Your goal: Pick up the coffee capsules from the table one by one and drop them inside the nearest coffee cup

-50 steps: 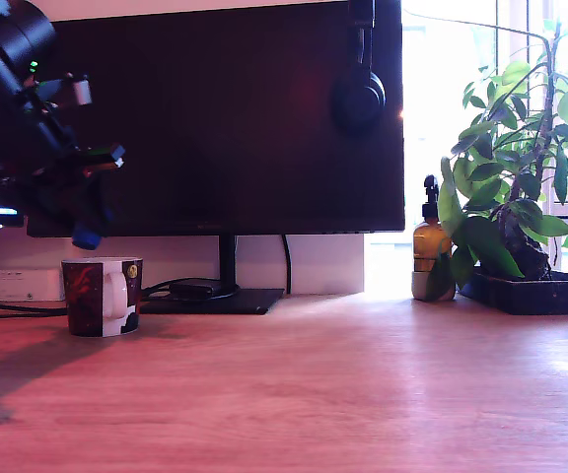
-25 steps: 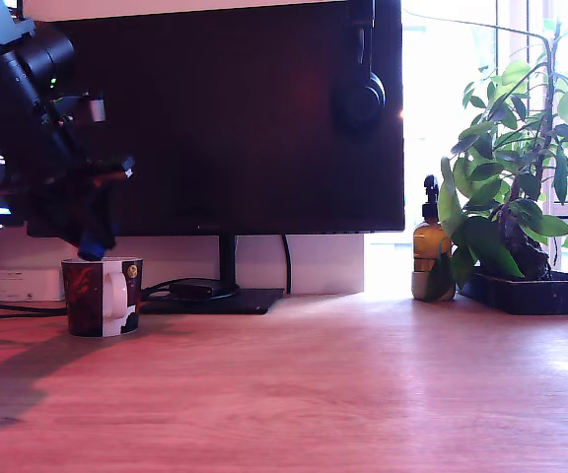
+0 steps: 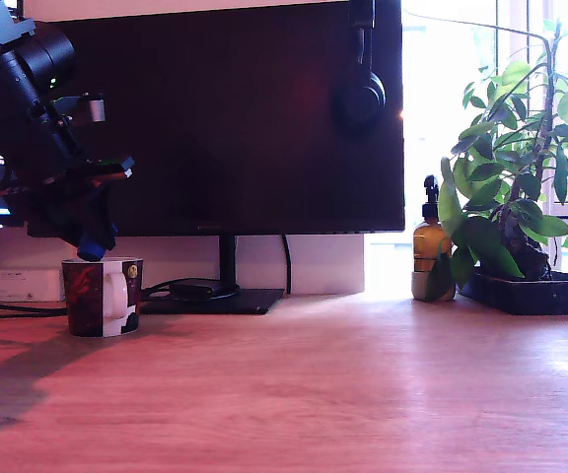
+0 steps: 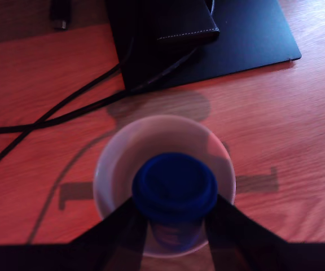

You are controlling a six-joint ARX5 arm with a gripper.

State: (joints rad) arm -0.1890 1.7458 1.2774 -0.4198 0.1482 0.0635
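Blue coffee capsule [image 4: 175,189] sits clamped in my pincer [image 4: 175,226], one dark finger [image 4: 120,231] on either side of its tapered body, its wide rim turned toward the wrist camera. I hold it directly above the mouth of the coffee cup [image 4: 114,169], whose pale inside rings the capsule in the wrist view. The capsule hides most of the cup's floor, so I cannot tell whether anything lies in it.

In the exterior view only the lower tip of the capsule [image 3: 93,244] peeks out under my dark pincer [image 3: 89,232], just above the rim of the cup [image 3: 102,297]; whether it touches the rim I cannot make out. The cup stands on the desk [image 3: 314,394] at the exterior view's left, its white handle toward the camera. My arm [image 3: 23,108] is cut off by the frame's top left corner.

Behind the cup stand a large dark monitor [image 3: 235,118] with headphones [image 3: 360,94] hung over its upper edge. Cables [image 4: 55,113] trail across the wood. Well apart, at the exterior view's right, are a yellow pump bottle [image 3: 429,251] and a leafy plant [image 3: 521,187], partly cropped.
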